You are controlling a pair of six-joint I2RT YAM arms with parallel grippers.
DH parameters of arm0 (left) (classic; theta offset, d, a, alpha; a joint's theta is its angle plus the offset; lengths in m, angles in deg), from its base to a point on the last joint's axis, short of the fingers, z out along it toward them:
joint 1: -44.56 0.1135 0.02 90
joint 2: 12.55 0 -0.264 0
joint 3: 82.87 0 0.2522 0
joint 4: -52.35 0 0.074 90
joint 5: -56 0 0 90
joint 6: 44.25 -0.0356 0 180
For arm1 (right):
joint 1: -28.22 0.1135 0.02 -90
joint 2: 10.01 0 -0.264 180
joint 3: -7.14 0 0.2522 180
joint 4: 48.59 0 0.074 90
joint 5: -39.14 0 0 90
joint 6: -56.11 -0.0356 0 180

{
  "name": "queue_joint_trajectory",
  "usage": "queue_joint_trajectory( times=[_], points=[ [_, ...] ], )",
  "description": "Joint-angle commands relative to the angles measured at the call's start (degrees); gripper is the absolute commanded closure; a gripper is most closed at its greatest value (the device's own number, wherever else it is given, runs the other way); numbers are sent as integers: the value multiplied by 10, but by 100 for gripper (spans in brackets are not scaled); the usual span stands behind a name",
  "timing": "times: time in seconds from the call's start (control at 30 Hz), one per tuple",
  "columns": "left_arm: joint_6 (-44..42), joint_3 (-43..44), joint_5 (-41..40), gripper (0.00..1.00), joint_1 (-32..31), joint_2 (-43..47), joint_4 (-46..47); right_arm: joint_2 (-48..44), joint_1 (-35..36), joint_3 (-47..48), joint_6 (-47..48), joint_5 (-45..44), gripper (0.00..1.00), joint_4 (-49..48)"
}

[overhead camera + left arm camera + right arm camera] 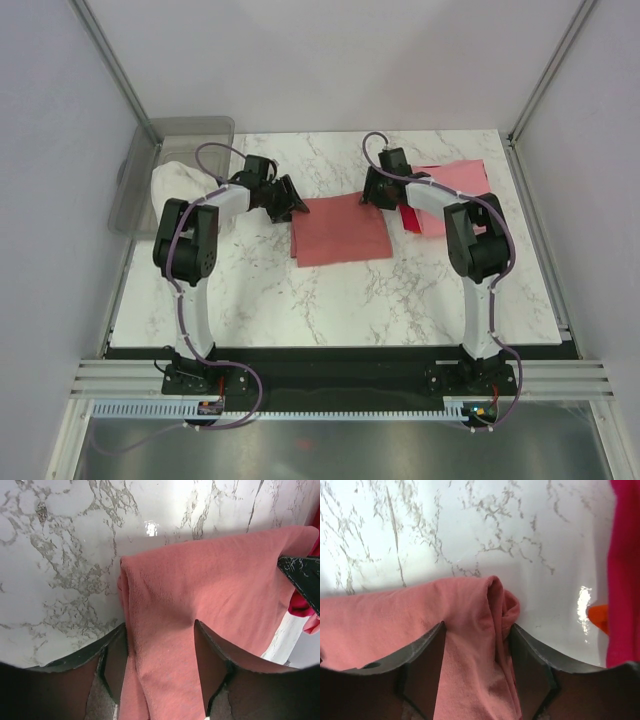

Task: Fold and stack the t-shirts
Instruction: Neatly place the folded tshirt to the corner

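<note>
1. At the far left of the table [250,290], I record a clear plastic bin [190,135] at the back-left corner, partly past the table's edge. A white cloth [172,185] lies bunched inside it.
2. The left gripper [159,630] sits at the left edge of the salmon-red t-shirt [340,230]. Its wrist view shows the two fingers standing apart, with the shirt's rolled left edge running between them. I read the jaws as spread, straddling the cloth and not pinched onto it.
3. The salmon-red t-shirt lies folded to a rough rectangle at the middle of the table, between the two grippers. It rests flat on the marble, and layered edges show along its near-left side.
4. The right gripper [477,630] sits at the back-right corner of the same shirt. Its fingers also stand apart, with the bunched right edge of the cloth lying between them. I read these jaws as spread too.
5. The bright red t-shirt [412,218] lies just right of the salmon-red one and is largely hidden under the right arm. I cannot tell whether the two shirts touch.
6. The light pink t-shirt [458,178] lies flat at the back right of the table, with the bright red one under it, showing at its left edge.
7. A small orange item [597,617] shows in the right wrist view, close beside the bright red cloth. I cannot tell what it is.
</note>
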Motion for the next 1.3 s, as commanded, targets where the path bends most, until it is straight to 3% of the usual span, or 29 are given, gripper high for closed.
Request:
queue_joint_trajectory(
  times=[0.0, 0.13, 0.37, 0.47, 0.5, 1.0, 1.27],
  points=[
    [-5, 17, -18, 41, -9, -29, -30, 19, 11, 21, -2, 6, 42, 18],
    [-4, 36, -17, 56, -11, -47, -40, 34, 18, 42, 8, 0, 56, 32],
    [-7, 56, -39, 72, -23, -53, -57, 34, 40, 68, 39, -21, 85, 41],
    [-9, 56, -52, 94, -27, -43, -56, 24, 43, 54, 43, -14, 100, 26],
    [-10, 51, -54, 98, -29, -35, -55, 12, 43, 46, 44, -14, 100, 18],
    [-12, -81, -115, 98, -81, 180, -23, -232, 44, -156, 36, -18, 100, -69],
    [11, -105, -135, 98, -151, 274, -23, -368, 40, -178, 45, -80, 100, 3]
  ],
)
